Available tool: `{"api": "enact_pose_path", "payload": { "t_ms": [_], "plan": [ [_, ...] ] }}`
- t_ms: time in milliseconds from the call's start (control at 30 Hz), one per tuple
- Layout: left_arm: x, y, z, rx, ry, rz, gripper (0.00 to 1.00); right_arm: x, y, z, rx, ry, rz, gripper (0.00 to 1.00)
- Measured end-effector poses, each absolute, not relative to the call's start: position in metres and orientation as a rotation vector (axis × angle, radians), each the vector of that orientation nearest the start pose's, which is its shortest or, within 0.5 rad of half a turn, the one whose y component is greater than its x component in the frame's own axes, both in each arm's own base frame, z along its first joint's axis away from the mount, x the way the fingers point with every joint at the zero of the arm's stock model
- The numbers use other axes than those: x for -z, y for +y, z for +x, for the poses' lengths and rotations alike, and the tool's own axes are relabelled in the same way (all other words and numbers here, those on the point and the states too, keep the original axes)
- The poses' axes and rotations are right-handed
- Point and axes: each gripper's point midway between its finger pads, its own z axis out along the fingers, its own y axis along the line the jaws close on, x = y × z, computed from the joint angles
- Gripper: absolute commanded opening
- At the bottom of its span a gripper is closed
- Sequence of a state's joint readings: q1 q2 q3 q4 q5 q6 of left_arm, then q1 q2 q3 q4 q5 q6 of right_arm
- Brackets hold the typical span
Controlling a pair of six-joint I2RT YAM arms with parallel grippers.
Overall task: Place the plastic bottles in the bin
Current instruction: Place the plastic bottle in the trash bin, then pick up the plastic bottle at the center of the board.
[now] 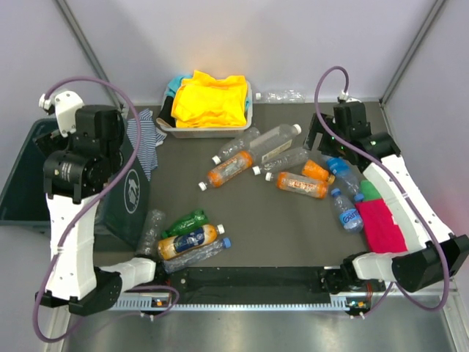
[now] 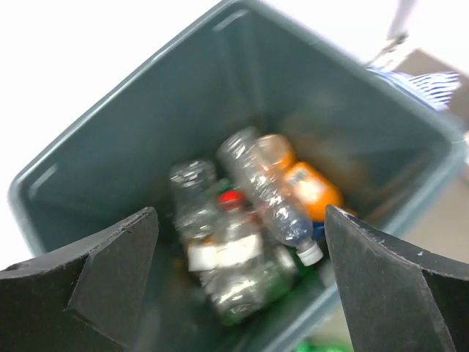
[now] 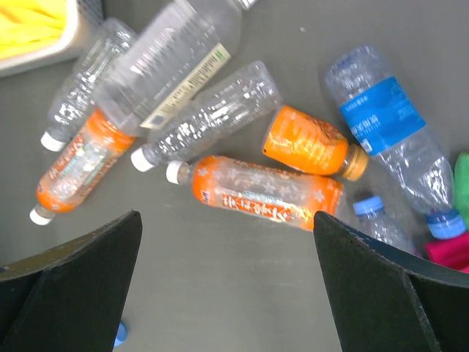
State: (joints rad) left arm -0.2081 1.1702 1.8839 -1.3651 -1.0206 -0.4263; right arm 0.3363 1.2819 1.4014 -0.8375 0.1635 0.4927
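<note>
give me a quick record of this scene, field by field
bin: dark green, at the left, several bottles already inside
left jaws: open above the bin, nothing between them
right jaws: open above loose bottles, nothing between them
bottles outside: main cluster at centre-right, smaller group at front left
tray: white, holding yellow cloth, at the back

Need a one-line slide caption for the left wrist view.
Open left gripper above the dark green bin, with several plastic bottles piled at its bottom.
</note>
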Motion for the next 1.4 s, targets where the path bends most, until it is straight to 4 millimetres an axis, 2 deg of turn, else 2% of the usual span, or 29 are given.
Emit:
{"api": "enact_pose_path", "payload": {
  "t_ms": [200, 333, 467, 633, 733, 833, 900, 1000, 1100, 1233, 1333, 1400],
  "plan": [
    [-0.449, 0.077, 0.23, -0.511, 1.823, -0.654, 0.99, -0.247, 0.1, 0.327, -0.245, 2.314, 0.294, 0.99],
    [-0.458, 0.053, 0.25, -0.351, 1.843, -0.56, 0.99, -0.238, 0.096, 0.333, -0.251, 2.337, 0.338, 0.99],
    [-0.463, 0.021, 0.275, -0.165, 1.861, -0.434, 0.99, -0.222, 0.09, 0.341, -0.235, 2.378, 0.39, 0.99],
    [-0.468, -0.019, 0.303, -0.004, 1.862, -0.293, 0.99, -0.184, 0.086, 0.35, -0.193, 2.476, 0.464, 0.99],
    [-0.469, -0.049, 0.318, 0.069, 1.861, -0.2, 0.99, -0.161, 0.087, 0.355, -0.171, 2.535, 0.49, 0.99],
    [-0.464, -0.088, 0.33, 0.15, 1.87, -0.089, 0.99, -0.142, 0.09, 0.356, -0.172, 2.594, 0.506, 0.99],
    [-0.453, -0.116, 0.339, 0.202, 1.891, -0.022, 0.99, -0.132, 0.095, 0.355, -0.19, 2.629, 0.529, 0.99],
    [-0.424, -0.149, 0.35, 0.265, 1.943, 0.057, 0.99, -0.125, 0.101, 0.352, -0.227, 2.647, 0.599, 0.99],
    [-0.375, -0.18, 0.357, 0.31, 2.044, 0.137, 0.99, -0.11, 0.107, 0.34, -0.268, 2.677, 0.719, 0.99],
    [-0.312, -0.209, 0.358, 0.335, 2.178, 0.216, 0.99, -0.088, 0.11, 0.311, -0.267, 2.741, 0.927, 0.99],
    [-0.282, -0.223, 0.354, 0.344, 2.245, 0.261, 0.99, -0.083, 0.108, 0.302, -0.249, 2.726, 1.043, 0.99],
    [-0.271, -0.229, 0.351, 0.359, 2.265, 0.282, 0.99, -0.075, 0.105, 0.299, -0.218, 2.707, 1.125, 0.99]
  ]
}}
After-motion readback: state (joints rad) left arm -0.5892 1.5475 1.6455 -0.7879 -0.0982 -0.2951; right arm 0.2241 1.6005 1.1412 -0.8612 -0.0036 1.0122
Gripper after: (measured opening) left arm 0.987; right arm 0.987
